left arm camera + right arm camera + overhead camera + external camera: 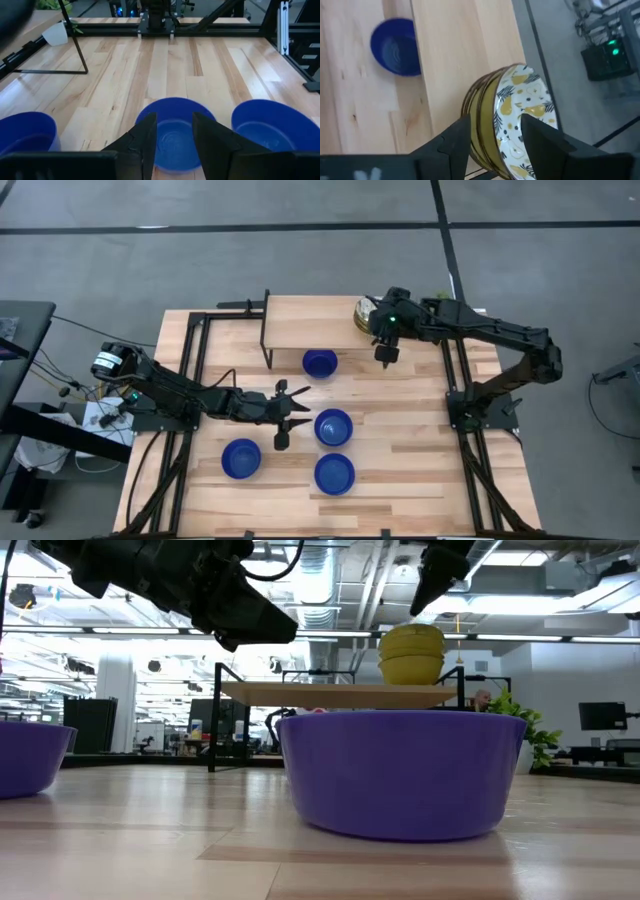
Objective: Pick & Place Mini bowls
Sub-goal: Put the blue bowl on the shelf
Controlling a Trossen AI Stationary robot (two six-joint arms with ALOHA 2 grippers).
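Four cobalt-blue mini bowls stand on the table: one point(320, 363) by the raised wooden shelf point(300, 320) and three nearer, point(333, 427), point(241, 458), point(334, 473). A stack of cream mini bowls point(512, 117) with yellow and dark leafy print and olive outsides rests on the shelf's right end point(367, 313). My right gripper point(495, 145) hangs open above that stack point(412, 652) and slants down at it. My left gripper point(175, 145) is open and hovers nearly level, facing the middle blue bowl point(175, 130) from the table's left.
The shelf stands on thin black legs point(75, 45) at the table's far side. A white pot with a green plant point(56, 34) sits beyond that leg. Black frame rails point(195, 380) run along both table sides. Bare wood lies between the three nearer blue bowls and the shelf.
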